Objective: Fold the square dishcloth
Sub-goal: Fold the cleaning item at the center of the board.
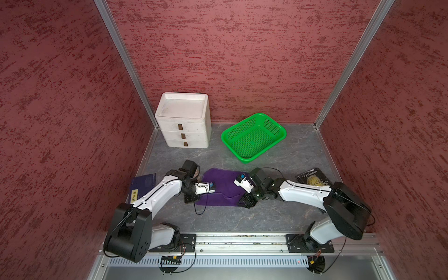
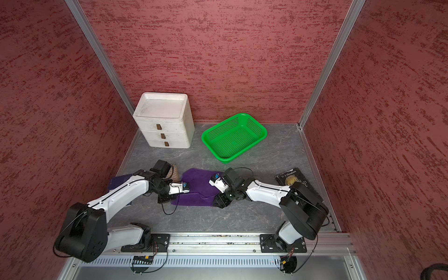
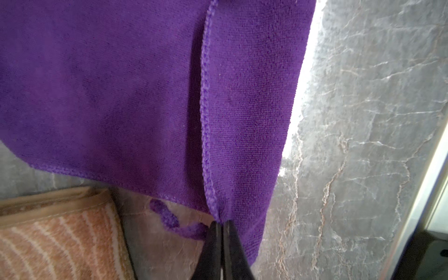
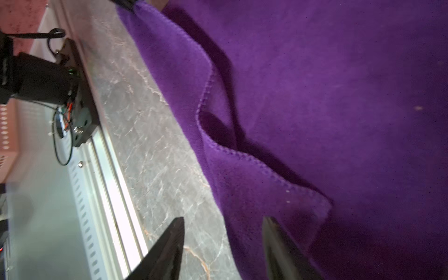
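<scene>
Left gripper (image 3: 221, 225) pinches tight on a corner of the cloth (image 3: 121, 84), right gripper (image 4: 223, 225) gapes empty over its rumpled edge: one flap turned over, fold not yet flat.

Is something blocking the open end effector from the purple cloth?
Nothing visible does. The right end effector stands open right at the edge of the purple dishcloth. The left end effector is shut on a corner of it.

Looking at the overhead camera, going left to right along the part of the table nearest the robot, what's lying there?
blue book → purple dishcloth → black book
</scene>
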Available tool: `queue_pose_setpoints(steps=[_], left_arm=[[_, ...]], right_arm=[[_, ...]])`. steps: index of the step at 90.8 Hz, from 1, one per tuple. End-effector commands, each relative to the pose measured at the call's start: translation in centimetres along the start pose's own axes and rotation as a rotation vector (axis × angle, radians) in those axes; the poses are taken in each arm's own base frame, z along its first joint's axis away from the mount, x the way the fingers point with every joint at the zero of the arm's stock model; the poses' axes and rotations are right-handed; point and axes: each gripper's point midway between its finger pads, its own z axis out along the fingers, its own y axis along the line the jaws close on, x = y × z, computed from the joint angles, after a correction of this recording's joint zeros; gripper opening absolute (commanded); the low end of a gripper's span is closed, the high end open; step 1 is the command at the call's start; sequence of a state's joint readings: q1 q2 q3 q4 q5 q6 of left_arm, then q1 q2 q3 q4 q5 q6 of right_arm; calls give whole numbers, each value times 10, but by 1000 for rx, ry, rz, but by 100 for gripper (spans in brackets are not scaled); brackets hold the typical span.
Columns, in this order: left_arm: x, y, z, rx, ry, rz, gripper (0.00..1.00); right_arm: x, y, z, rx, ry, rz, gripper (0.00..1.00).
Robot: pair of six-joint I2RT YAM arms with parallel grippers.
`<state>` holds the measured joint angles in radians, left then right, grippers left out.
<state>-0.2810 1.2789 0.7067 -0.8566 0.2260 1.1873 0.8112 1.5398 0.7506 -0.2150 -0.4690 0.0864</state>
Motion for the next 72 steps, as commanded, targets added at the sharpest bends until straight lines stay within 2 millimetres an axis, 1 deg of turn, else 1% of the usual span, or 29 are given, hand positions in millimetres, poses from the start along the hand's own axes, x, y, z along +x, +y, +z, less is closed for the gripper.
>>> queue_pose_setpoints(steps=[1, 5, 10, 21, 33, 44, 51, 52, 61, 72], left_arm=[[-1, -1, 0, 2, 1, 21, 6], [0, -2, 1, 0, 6, 23, 7], [0, -1, 1, -5, 9, 27, 7], [-1, -1, -2, -11, 5, 31, 7], [0, -2, -3, -16, 8, 36, 6], [2, -1, -3, -23, 15, 39, 7], [3, 0, -3, -28, 20, 43, 7], [2, 0, -3, -29, 19, 44, 7], [3, 1, -1, -36, 19, 50, 7], [2, 2, -1, -39, 16, 47, 8]], right_arm=[[-36, -9, -5, 59, -65, -80, 59], [-40, -10, 0, 32, -42, -93, 59], [-39, -9, 8, -13, -2, -100, 59], [-41, 2, 25, -138, 67, -132, 59], [-39, 5, 35, -194, 95, -135, 56], [-32, 4, 32, -191, 114, -112, 49], [-28, 6, 25, -183, 103, -104, 46], [-25, 6, 24, -181, 105, -101, 46], [-20, 8, 15, -168, 85, -99, 44], [-11, 5, 15, -154, 94, -78, 37]])
